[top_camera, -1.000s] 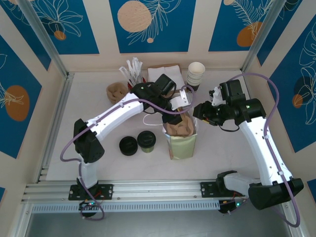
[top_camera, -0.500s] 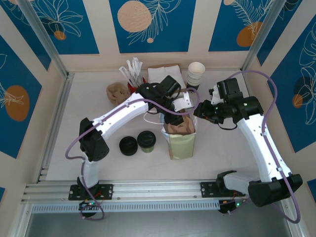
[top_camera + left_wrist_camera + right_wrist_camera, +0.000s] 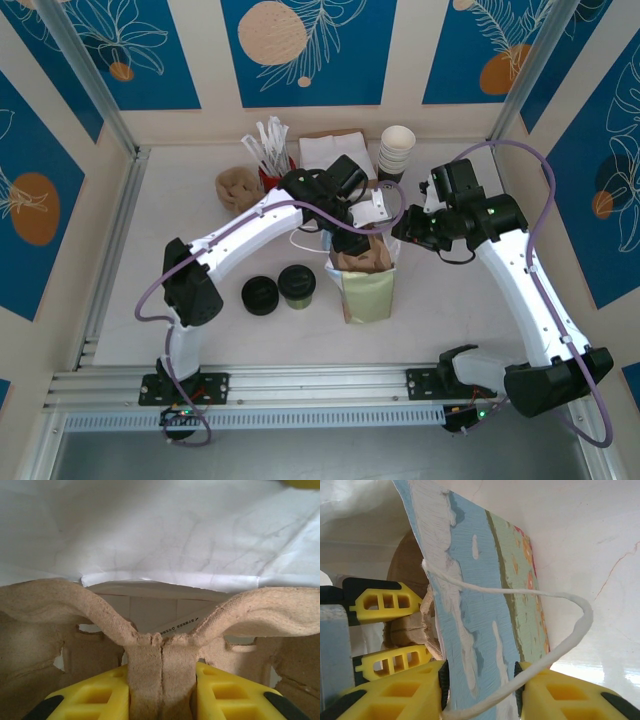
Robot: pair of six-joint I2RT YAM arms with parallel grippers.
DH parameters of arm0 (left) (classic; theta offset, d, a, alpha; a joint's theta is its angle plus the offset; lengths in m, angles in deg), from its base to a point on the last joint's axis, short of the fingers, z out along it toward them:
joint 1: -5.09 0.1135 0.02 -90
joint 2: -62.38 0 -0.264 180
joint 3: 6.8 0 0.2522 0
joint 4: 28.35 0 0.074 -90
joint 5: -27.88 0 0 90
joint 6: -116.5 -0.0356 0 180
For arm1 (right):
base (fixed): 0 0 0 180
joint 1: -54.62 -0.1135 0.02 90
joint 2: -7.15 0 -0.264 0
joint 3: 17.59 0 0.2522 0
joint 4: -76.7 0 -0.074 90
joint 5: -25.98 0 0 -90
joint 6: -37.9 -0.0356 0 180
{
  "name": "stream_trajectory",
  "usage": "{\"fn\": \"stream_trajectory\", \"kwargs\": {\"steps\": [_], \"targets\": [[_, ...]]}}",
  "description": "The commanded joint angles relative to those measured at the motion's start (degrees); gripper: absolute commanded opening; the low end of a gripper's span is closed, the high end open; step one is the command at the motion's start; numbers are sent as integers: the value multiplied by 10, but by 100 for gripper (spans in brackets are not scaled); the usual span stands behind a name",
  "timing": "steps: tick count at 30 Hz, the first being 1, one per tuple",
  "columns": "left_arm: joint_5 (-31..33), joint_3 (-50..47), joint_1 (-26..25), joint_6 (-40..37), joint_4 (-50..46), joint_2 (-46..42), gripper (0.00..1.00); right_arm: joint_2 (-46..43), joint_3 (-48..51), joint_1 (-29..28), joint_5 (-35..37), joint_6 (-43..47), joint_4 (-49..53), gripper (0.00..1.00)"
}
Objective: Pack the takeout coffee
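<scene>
The takeout coffee, a small olive-green cup under a black lid, stands on the table left of the green paper bag. A brown pulp cup carrier sits in the bag's mouth. My left gripper is above it, shut on the carrier's centre rib; its own midpoint lies on that rib. My right gripper is closing on the bag's right wall, near the white cord handle, with its jaws on either side of the wall.
A low pile of black lids lies beside the coffee. A stack of cups, napkins, a red holder of stirrers and a second carrier line the back wall.
My left gripper has kept the carrier in the bag's mouth. The right gripper has shifted slightly back with its jaws still open around the bag's wall.
</scene>
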Motion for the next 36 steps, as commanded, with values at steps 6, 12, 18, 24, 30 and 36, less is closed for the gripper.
{"fn": "stream_trajectory", "kwargs": {"steps": [6,12,18,24,30,36], "targets": [[9,12,-16,7,-3,37,29,-2,9,-22,-47,-3,-31,27],[11,15,-16,13,-3,45,29,-10,-9,-32,-14,5,-20,3],[19,19,-16,15,-7,54,29,-10,-24,-43,30,16,1,0],[22,23,-16,17,-9,64,30,-14,-29,-48,70,20,17,0],[23,27,-16,17,-10,72,32,-16,-40,-52,89,26,23,0],[34,27,-16,14,-16,76,34,-19,-46,-55,96,28,25,0]]}}
